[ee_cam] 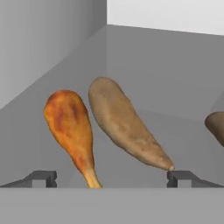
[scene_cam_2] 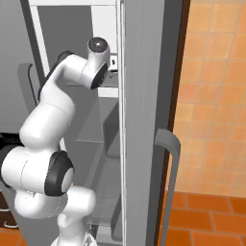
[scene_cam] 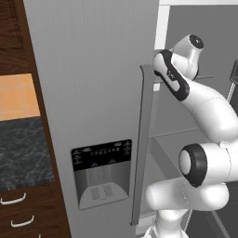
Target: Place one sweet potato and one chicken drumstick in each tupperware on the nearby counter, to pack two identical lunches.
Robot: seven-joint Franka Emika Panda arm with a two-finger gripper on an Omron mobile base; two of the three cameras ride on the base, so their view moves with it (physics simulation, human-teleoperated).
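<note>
End effector: we see its two dark tips [ee_cam: 112, 178] spread wide apart at the bottom of the hand view, with nothing between them; it grips nothing.
Chicken drumstick: we find a golden-brown drumstick [ee_cam: 70, 127] lying on a grey shelf [ee_cam: 175, 96] inside the fridge, thick end away from the hand, thin bone end pointing toward it, near the left tip but not touching it.
Sweet potato: a long tan sweet potato [ee_cam: 124, 122] lies just beside the drumstick on its right, slanting so its pointed end comes close to the right tip; whether the two foods touch at their thick ends, we cannot tell.
Second brown item: at the right edge of the hand view we see part of another brown piece of food [ee_cam: 216, 126], cut off by the frame; we cannot tell what it is.
Arm: in both base views the white arm [scene_cam: 204, 111] reaches up and into the open fridge compartment.
Fridge door: the grey door [scene_cam: 93, 69] with a dispenser panel [scene_cam: 102, 172] and a long handle [scene_cam: 143, 139] stands left of the arm.
Counter: a stretch of dark marbled counter [scene_cam: 21, 153] sits at the far left of the left base view, above brown drawers [scene_cam: 23, 214] with curved silver handles.
</note>
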